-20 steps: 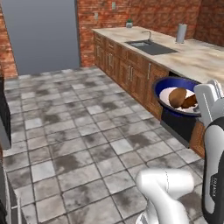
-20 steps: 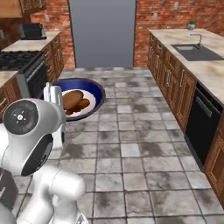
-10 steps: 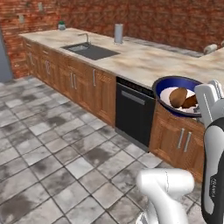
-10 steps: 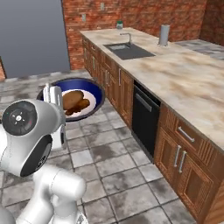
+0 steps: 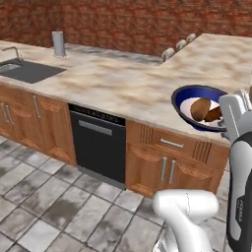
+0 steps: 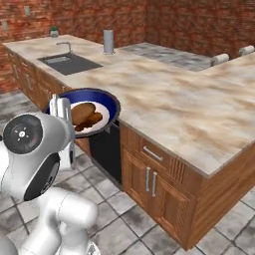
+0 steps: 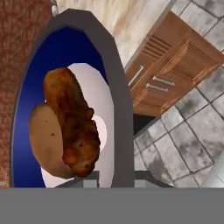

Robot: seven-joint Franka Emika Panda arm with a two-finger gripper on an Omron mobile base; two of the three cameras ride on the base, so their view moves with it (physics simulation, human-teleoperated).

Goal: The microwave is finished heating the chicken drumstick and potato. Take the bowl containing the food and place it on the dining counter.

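My gripper (image 5: 225, 119) is shut on the near rim of the dark blue bowl (image 5: 183, 98), held level in the air at about countertop height. The bowl (image 6: 112, 103) hangs just off the front edge of the beige marbled dining counter (image 6: 189, 112), above the floor. Inside its white middle lie the tan potato (image 7: 43, 144) and the orange-brown chicken drumstick (image 7: 72, 118), touching each other. From the left base, the potato (image 5: 199, 107) and drumstick (image 5: 214, 114) show beside my hand. The counter (image 5: 123, 83) stretches left and back. The microwave is out of view.
Below the counter are a black dishwasher (image 5: 96, 147) and wooden cabinets (image 5: 167, 165). A sink (image 5: 27, 71) and a steel cylinder (image 5: 58, 43) sit at the far left. The tops of bar stools show at the back. A brick wall closes the rear; grey tiled floor lies in front.
The whole picture has swung: the base has turned and come nearer the counter, which now looms close. The bowl stays in my shut gripper, in the same place relative to the arm.
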